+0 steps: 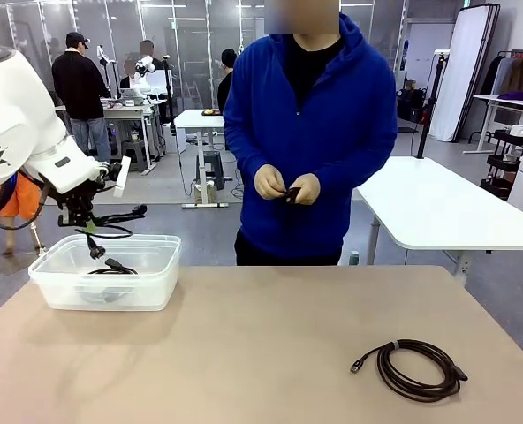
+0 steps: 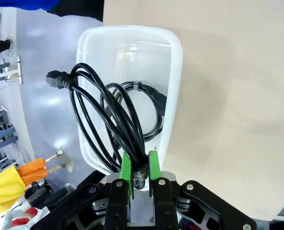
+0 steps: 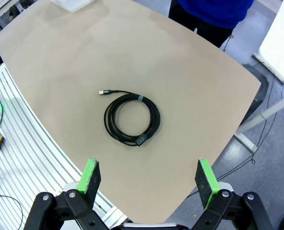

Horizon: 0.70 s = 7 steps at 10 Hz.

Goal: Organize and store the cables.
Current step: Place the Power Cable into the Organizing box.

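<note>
Left end effector [image 2: 139, 161] tight on coiled black cable [image 2: 131, 143] over bin [image 2: 177, 96]

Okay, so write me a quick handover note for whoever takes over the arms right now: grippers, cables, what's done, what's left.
The left gripper is shut on a coiled black power cord, held over the clear bin.
The right gripper is open, above the black cable coiled on the table, not touching it.
The person's hands hold something small and dark; I can't tell what.
Done: one black cable lies in the bin.
Left: drop the held cord in, then store the black cable.
</note>
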{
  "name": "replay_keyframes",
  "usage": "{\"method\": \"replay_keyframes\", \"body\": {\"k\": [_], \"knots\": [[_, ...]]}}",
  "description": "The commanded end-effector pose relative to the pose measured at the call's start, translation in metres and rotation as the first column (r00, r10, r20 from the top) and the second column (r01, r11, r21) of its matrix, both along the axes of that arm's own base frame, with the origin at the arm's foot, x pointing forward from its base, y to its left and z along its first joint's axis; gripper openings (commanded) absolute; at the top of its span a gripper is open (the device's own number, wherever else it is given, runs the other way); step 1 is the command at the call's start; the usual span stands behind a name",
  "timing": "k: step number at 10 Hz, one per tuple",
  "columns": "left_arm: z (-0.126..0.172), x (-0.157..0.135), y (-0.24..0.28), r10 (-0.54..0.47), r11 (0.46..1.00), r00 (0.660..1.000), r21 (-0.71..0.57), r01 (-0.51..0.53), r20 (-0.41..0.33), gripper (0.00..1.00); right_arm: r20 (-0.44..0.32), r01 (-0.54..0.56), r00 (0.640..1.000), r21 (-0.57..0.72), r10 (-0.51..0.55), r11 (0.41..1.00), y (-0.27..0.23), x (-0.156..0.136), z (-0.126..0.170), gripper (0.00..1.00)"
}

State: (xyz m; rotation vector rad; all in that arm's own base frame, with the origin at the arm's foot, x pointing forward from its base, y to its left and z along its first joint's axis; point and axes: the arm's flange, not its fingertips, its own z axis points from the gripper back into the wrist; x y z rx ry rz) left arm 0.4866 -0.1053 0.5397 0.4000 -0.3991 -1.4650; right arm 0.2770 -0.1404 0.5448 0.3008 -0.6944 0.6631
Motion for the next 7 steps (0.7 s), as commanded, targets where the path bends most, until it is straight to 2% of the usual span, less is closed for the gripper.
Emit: {"method": "replay_keyframes", "body": {"k": [1, 4, 7], "knots": [[-0.016, 0.009, 0.006, 0.006, 0.999, 1.000, -0.054, -0.007, -0.016, 0.17, 0.005, -0.017, 1.000, 0.000, 0.017, 1.000, 0.000, -0.002, -0.001, 1.00], [-0.049, 0.046, 0.011, 0.063, 0.988, 0.997, -0.138, -0.069, -0.045, 0.17, 0.005, -0.017, 1.000, 0.000, 0.017, 1.000, 0.000, -0.002, -0.001, 1.00], [-0.059, 0.053, 0.012, 0.063, 0.987, 0.995, -0.142, -0.073, -0.072, 0.17, 0.005, -0.017, 1.000, 0.000, 0.017, 1.000, 0.000, -0.002, -0.001, 1.00]]}}
